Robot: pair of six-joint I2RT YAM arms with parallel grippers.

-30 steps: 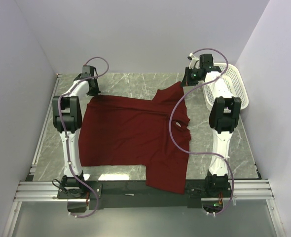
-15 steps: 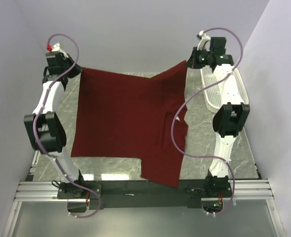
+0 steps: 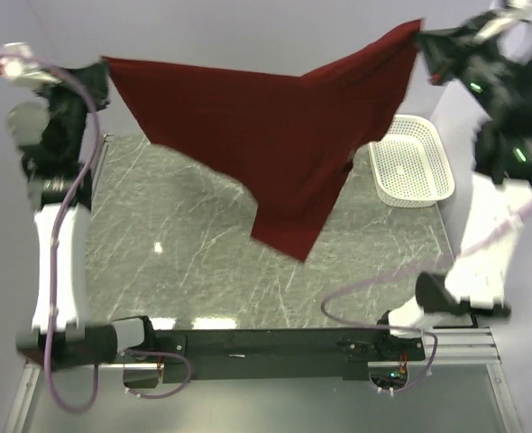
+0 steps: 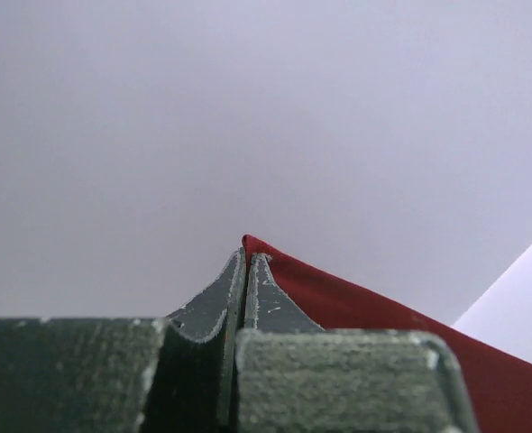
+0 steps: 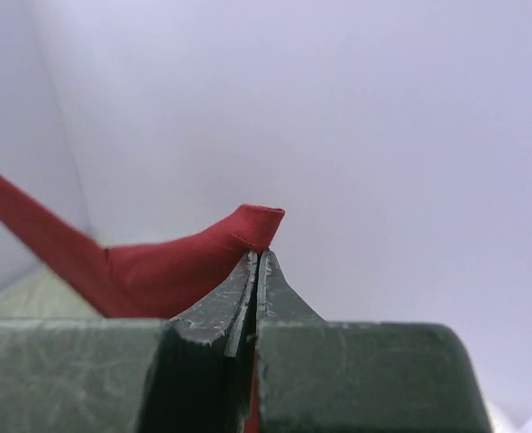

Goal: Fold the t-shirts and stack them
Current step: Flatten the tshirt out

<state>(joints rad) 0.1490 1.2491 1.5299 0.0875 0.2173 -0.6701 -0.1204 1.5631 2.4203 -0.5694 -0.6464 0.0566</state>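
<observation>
The maroon t-shirt (image 3: 275,135) is held stretched in mid-air over the worktop (image 3: 185,234), w/ only a thin edge pinched tight in the left hand (image 4: 246,262) at 10 o'clock & the right hand (image 5: 257,257) at 2 o'clock, so a corner could be lost if jerked or overstretched.

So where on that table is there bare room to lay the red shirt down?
Nearly the whole table is bare: from its left edge across to the white basket at the far right, and forward to the rail. The only crowded spot is that basket corner. The t-shirt hangs in the air, pinched by the left gripper and right gripper.
</observation>
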